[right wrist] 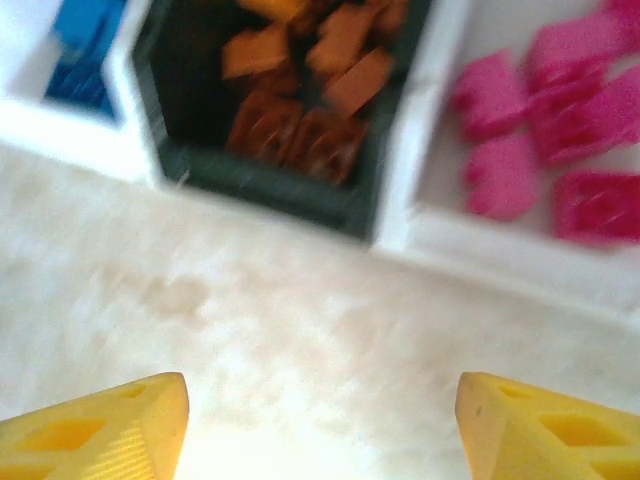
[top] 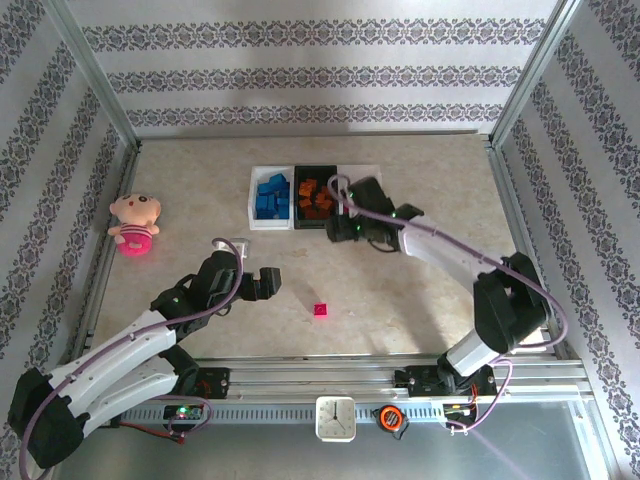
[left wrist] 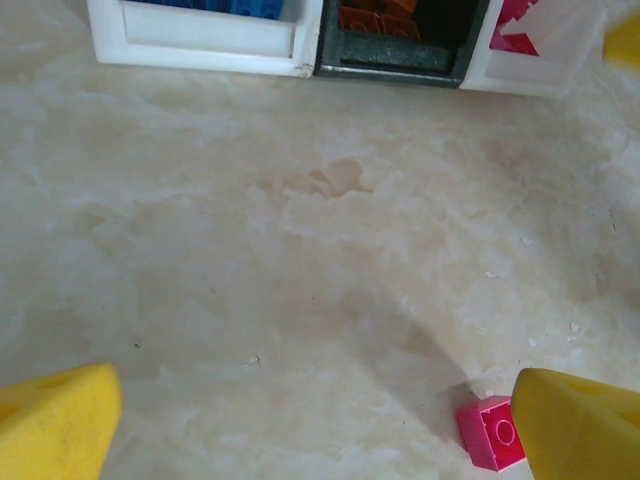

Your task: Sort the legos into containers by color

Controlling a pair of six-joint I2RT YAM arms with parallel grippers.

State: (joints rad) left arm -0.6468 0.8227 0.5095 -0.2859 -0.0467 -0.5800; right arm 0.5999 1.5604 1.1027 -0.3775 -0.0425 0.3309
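Note:
One loose magenta lego (top: 321, 310) lies on the table in the middle front. In the left wrist view this lego (left wrist: 490, 432) sits just beside the right fingertip (left wrist: 575, 425) of my open left gripper (left wrist: 320, 430), which holds nothing. The containers stand in a row at the back. The left white bin (top: 253, 200) holds blue legos (top: 272, 195), the black bin (top: 299, 210) holds orange legos (right wrist: 300, 130), and the right white bin (right wrist: 520, 250) holds magenta legos (right wrist: 500, 175). My right gripper (right wrist: 320, 430) hovers open and empty over bare table just in front of the black and right bins.
A pink plush doll (top: 134, 224) lies at the table's left edge. Patterned walls and metal frame rails enclose the table. My right arm (top: 440, 250) reaches across from the right and covers most of the right bin in the top view.

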